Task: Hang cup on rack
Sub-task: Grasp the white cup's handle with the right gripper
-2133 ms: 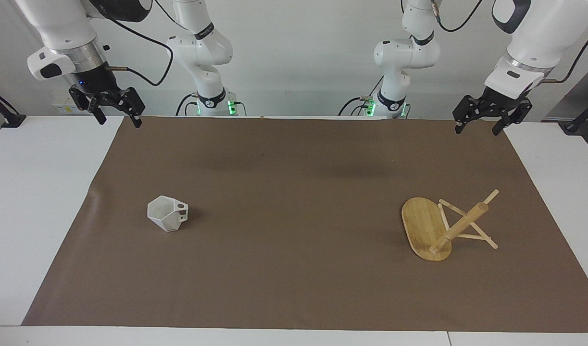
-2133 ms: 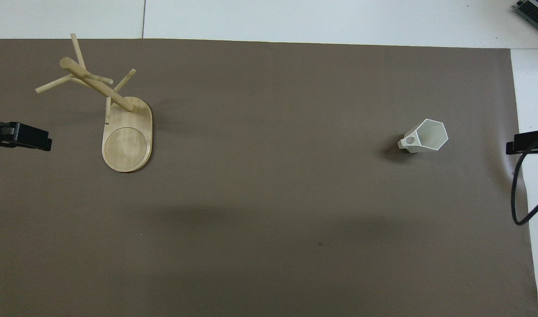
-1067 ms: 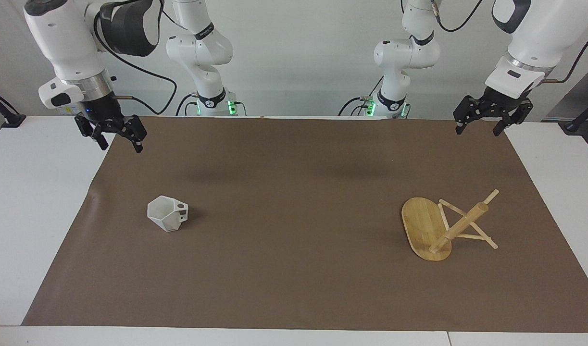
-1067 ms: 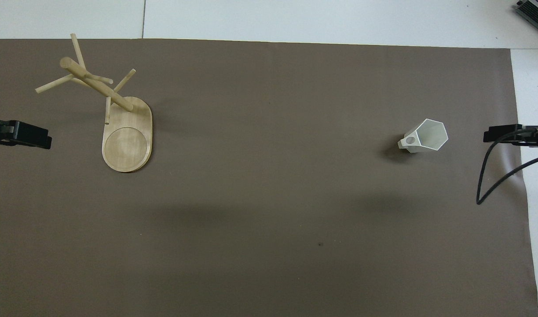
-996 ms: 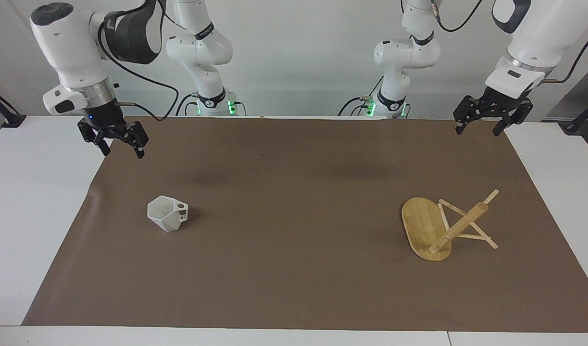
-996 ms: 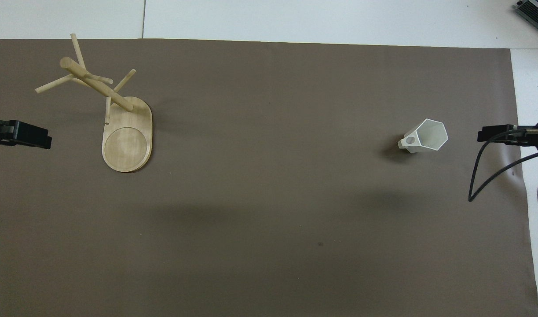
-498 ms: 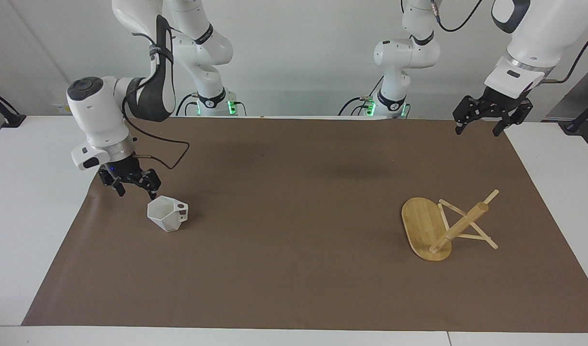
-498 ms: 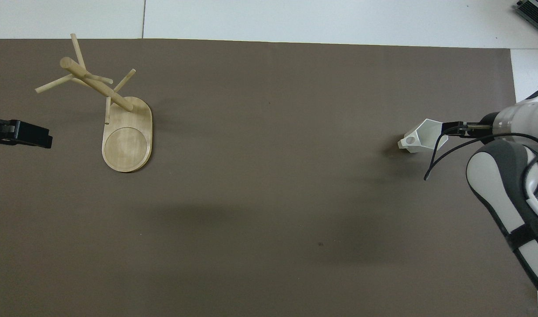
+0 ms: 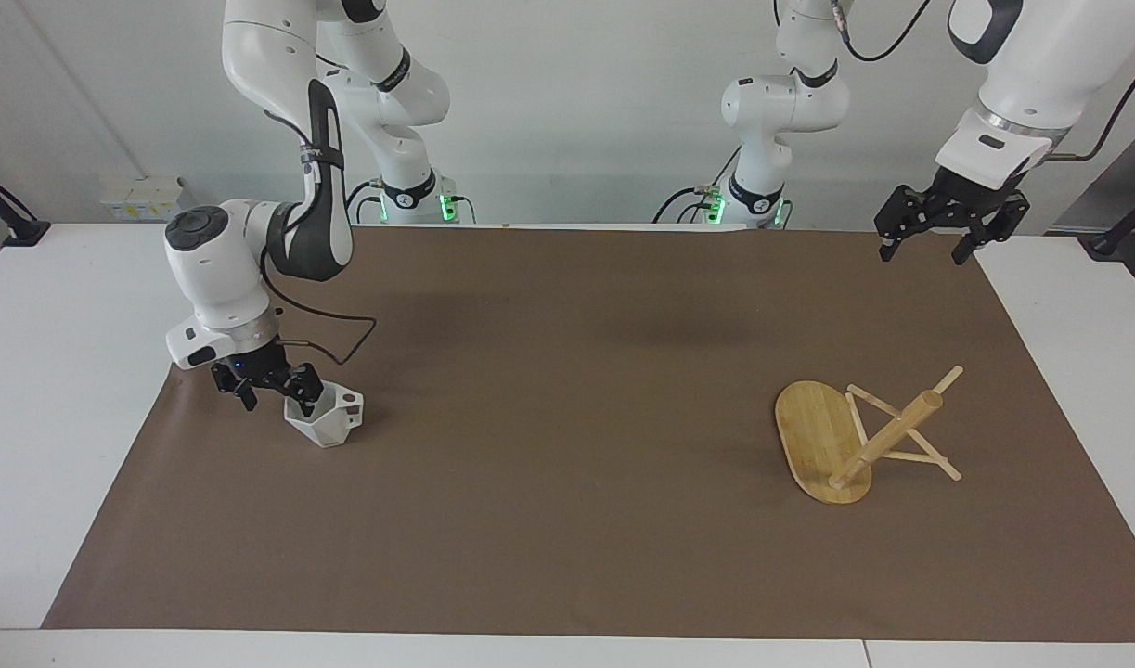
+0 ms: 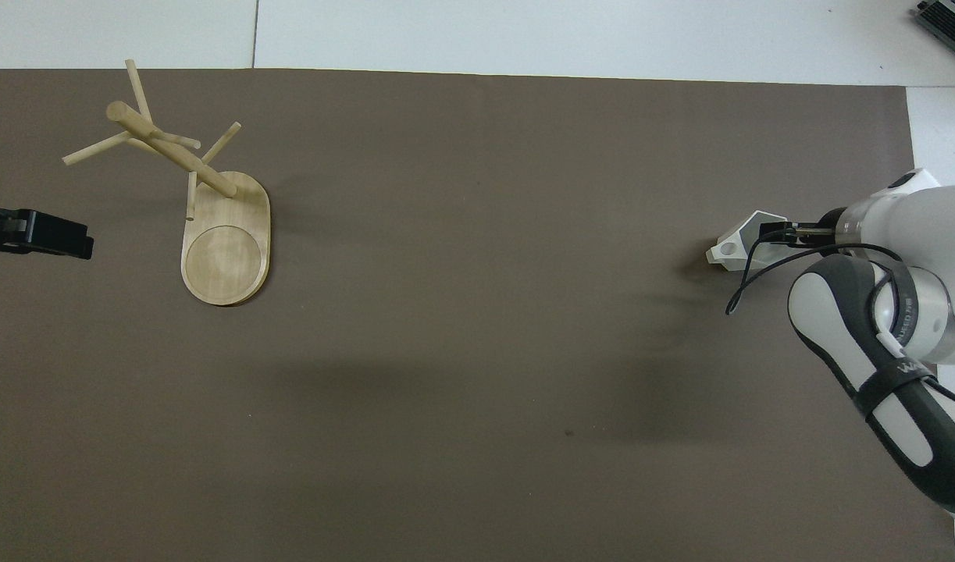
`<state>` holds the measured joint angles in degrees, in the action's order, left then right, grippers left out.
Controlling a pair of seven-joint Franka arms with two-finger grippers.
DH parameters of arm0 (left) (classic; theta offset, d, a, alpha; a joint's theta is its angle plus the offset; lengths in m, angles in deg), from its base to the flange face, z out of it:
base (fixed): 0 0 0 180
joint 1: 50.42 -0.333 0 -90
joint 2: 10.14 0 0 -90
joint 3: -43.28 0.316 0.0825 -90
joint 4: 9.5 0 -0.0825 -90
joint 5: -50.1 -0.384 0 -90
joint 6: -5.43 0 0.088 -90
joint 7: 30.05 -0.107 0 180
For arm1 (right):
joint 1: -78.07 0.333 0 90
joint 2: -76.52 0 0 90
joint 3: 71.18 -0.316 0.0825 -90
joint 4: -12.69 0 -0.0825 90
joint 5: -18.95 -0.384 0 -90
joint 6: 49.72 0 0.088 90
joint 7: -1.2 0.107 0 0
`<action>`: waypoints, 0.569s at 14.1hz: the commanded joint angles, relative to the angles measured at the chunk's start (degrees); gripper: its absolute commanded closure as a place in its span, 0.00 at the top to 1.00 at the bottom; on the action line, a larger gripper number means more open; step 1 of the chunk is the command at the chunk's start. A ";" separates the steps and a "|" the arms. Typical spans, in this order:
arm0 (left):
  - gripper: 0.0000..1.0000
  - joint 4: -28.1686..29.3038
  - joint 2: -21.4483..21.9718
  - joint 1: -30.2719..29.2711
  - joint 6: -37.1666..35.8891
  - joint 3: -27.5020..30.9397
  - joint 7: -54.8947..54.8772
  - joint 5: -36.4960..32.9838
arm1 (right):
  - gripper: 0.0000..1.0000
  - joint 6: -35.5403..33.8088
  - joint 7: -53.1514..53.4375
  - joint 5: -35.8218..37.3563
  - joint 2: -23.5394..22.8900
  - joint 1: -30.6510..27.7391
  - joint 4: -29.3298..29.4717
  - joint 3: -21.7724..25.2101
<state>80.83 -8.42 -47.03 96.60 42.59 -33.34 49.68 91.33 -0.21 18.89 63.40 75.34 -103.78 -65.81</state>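
The left pincer [image 9: 929,243] hangs in the air over the edge of the brown mat [image 9: 567,371] at the left arm's end of the table [image 9: 57,399], about midway out from the robots; its fingers stand apart and hold nothing, and this arm waits. In the overhead view only its dark tip [image 10: 36,232] shows at the picture's edge.

At about the same distance from the robots, toward the right arm's end of the table, the cup [image 9: 330,419] sits on the mat. It is white and faceted, tipped a little so that its polygonal mouth faces up and toward the right arm's end, and its blocky handle with the round hole [image 10: 725,250] points toward the middle of the table. The right pincer [image 9: 275,391] is low at the cup's rim, fingers apart: one fingertip [image 9: 307,404] appears to dip into the mouth of the cup and the other stays outside the wall at the side toward the table's end. It is not clamped on the cup, and whether a finger touches the wall I cannot tell.

At about the same depth, toward the left arm's end, the rack [image 9: 822,441] stands upright on its oval bamboo base, its thick post [image 9: 887,436] carrying thin pegs. No cup hangs on it, and it is well apart from the cup.
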 commanded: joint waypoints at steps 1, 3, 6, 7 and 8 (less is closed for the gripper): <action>1.00 1.87 1.44 -0.05 1.46 0.16 -0.48 0.51 | 1.00 2.39 -1.32 0.23 0.29 -0.52 -1.22 0.00; 1.00 1.78 1.35 0.03 1.46 0.16 -0.48 0.51 | 0.85 1.87 -1.23 0.23 0.29 -0.52 -1.22 0.00; 1.00 1.61 1.35 0.12 1.46 0.08 -0.40 0.51 | 0.34 1.69 -0.62 0.23 0.29 -0.52 -1.13 0.00; 1.00 1.78 1.35 0.12 1.20 0.08 -0.57 0.51 | 0.17 1.61 -0.62 0.23 0.29 -0.52 -1.13 0.00; 1.00 1.61 1.44 0.12 0.76 0.08 -0.48 0.51 | 0.01 1.60 -0.62 0.23 0.38 -0.52 -1.13 0.00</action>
<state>80.83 -8.42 -47.03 96.79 42.54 -33.35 49.68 92.09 -0.21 18.89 63.38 75.24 -104.21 -65.79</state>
